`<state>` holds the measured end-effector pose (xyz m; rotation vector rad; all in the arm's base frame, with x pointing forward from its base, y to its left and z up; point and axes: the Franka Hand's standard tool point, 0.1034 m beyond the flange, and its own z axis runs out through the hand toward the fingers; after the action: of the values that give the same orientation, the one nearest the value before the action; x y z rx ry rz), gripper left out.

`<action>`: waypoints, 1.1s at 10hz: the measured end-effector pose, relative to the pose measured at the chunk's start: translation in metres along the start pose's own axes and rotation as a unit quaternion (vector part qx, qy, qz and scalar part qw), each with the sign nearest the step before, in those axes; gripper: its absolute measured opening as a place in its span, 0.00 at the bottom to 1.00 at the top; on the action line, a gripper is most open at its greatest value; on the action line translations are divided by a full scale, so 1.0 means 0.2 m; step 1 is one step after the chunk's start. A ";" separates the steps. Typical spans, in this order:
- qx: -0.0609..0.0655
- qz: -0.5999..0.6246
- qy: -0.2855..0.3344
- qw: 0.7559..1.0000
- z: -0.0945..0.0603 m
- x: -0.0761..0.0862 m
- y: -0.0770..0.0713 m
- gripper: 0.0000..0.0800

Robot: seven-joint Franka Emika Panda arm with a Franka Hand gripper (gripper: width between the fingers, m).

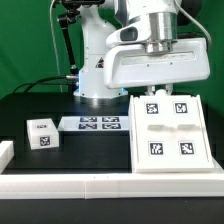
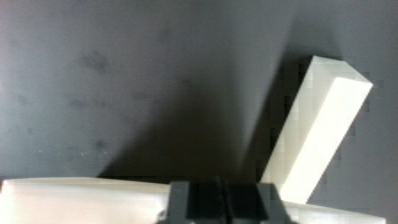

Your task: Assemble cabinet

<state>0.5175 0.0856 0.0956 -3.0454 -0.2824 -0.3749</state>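
Observation:
The cabinet (image 1: 170, 130) is a large white boxy body at the exterior view's right, with black-and-white tags on its front face. My gripper (image 1: 160, 90) hangs just above its far edge, and the cabinet's top edge hides the fingertips. In the wrist view the dark fingers (image 2: 199, 203) stand close together with nothing seen between them. A long white bar lies beside them and a white surface (image 2: 80, 200) lies on the other side; the bar is part of the rim on the table, and the surface is part of the cabinet. My gripper (image 2: 224, 203) sits between them.
The marker board (image 1: 95, 123) lies flat on the black table in front of the robot base (image 1: 100, 70). A small white tagged cube (image 1: 42, 133) stands at the exterior view's left. A white block (image 1: 5, 152) sits at the far left edge. A white rim (image 1: 100, 185) runs along the front.

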 end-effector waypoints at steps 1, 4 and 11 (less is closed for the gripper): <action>0.000 0.000 0.000 1.000 0.00 0.00 0.00 0.00; -0.001 -0.005 -0.001 1.000 0.00 -0.01 0.01 0.00; 0.006 -0.009 -0.020 1.000 -0.12 0.12 -0.01 0.00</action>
<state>0.5344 0.0907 0.1257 -3.0435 -0.3130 -0.3114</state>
